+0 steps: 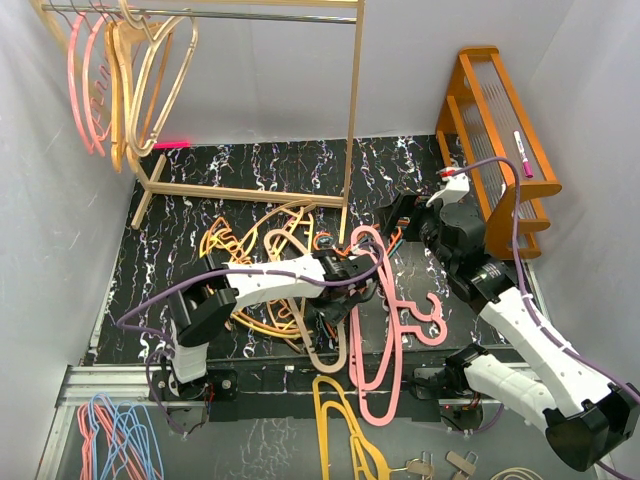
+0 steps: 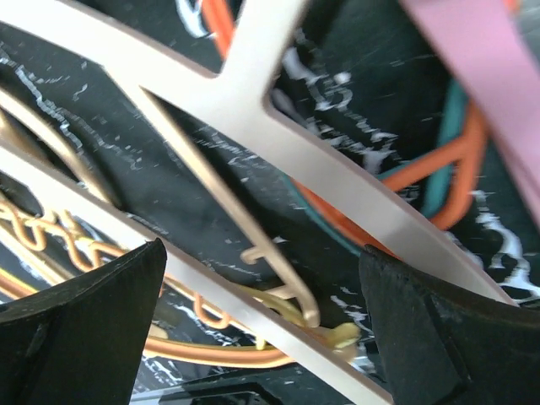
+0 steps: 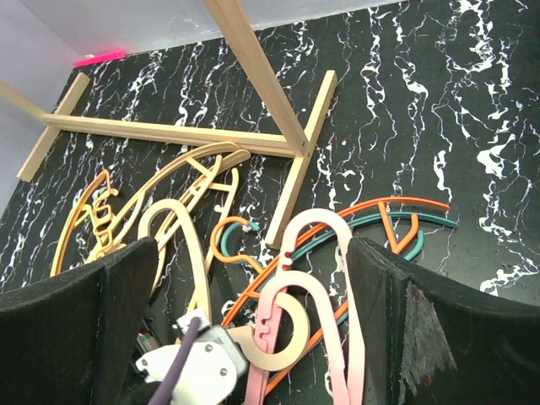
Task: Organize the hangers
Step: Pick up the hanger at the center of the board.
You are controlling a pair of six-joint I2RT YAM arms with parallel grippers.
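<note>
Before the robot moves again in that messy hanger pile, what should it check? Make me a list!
1. Left claw open: ok, its jaws stand wide apart.
2. A hanger inside the gap: ok, a pale hanger runs across it.
3. Only one hanger there: not ok, a thin tan hanger and orange hangers cross under it.
4. Right claw empty: ok, open and holding nothing.
5. Room on the rack rail: ok, bare to the right of the hung hangers.
6. Pale hanger's hook free of the tangle: cannot tell.
</note>
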